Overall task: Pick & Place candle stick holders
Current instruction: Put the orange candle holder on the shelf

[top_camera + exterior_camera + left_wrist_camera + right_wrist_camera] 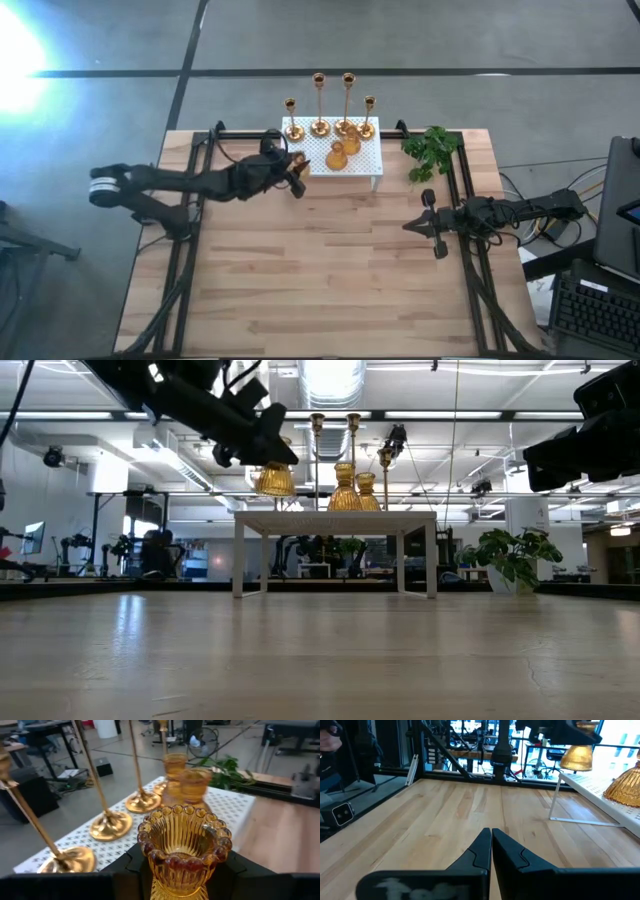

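Four tall thin gold candle stick holders stand on round bases along the far edge of the white perforated stand. Two squat amber ribbed holders stand in front of them. My left gripper is at the stand's left end, shut on a third amber holder with a beaded rim, which also shows in the low view above the stand top. My right gripper is shut and empty over the table's right half, away from the stand. My left gripper pinches the amber holder between its two fingers, at the narrow part just under the beaded cup. The arm comes from the table's left, slanting down. The holder sits upright, its wide base clear above the stand top.
A green leafy sprig lies at the table's far right, beside the stand. Black frame rails run along the left and right sides. Bare wooden table lies in front of the stand.
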Available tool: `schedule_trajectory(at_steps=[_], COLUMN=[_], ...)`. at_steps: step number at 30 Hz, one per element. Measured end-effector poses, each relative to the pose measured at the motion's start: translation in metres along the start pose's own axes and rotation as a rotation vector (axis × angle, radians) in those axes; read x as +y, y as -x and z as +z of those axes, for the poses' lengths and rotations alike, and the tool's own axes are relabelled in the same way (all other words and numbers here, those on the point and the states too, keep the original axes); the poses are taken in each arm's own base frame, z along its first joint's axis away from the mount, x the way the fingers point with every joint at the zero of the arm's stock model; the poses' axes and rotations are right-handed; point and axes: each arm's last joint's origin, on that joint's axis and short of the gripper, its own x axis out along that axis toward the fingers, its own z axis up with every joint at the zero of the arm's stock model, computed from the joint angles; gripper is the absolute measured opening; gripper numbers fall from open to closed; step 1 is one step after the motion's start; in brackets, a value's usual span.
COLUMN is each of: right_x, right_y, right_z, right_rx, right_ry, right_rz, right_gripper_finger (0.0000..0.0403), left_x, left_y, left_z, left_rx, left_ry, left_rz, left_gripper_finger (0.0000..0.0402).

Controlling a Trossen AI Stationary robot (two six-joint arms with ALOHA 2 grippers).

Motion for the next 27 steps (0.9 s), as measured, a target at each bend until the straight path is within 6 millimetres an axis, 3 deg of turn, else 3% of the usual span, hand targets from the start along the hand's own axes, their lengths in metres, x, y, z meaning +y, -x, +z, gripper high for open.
schedule_trajectory(at_steps=[11, 19, 27], right_x=[0.000, 0.000, 0.000], right_y=[0.000, 0.000, 0.000], right_z=[0.000, 0.000, 0.000], right_rx=[0.000, 0.000, 0.000], right_ry=[0.000, 0.000, 0.000], right_rz=[0.000, 0.001, 0.000], right_gripper_finger=[0.0008, 0.0008, 0.0008], left_x=[0.027, 0.031, 0.039], left_y=[-0.035, -0.063, -0.075], left_z=[-0.003, -0.008, -0.009], left_rx=[-0.033, -0.021, -0.072], left_ry=[0.029, -0.009, 0.008], left_rz=[0.006, 0.001, 0.015], left_gripper_finger=[0.0129, 0.0129, 0.0129])
